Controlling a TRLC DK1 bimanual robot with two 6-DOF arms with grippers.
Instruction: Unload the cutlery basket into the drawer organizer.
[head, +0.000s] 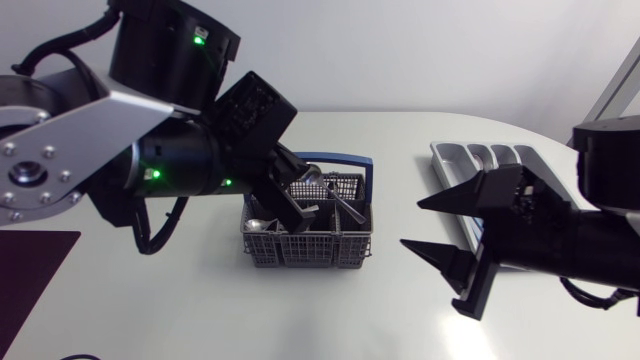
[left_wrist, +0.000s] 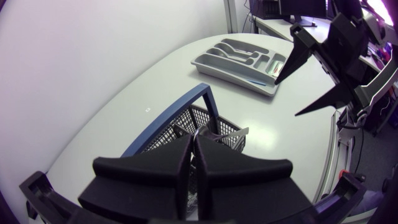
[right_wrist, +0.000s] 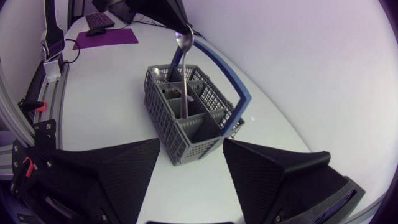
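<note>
The left gripper is above the cutlery basket. Its two fingers are pressed almost together on the bowl end of a spoon, whose handle hangs free above the basket.

The hold looks thin. Smooth polished steel pinched near its tip between hard matte wedges could swivel or slide free on the lift. The spoon's shaft could also snag on the lattice walls or on the blue arched handle over the basket. That would drag the light basket across the glossy white worktop.

The right gripper hangs spread wide and empty beside the basket, on the side toward the drawer organizer. A careless swing across could strike it.

The basket is boxy grey plastic mesh, divided into cells, and another spoon is visible inside. The organizer, well apart from the basket, is a grey moulded tray with long rounded troughs.
</note>
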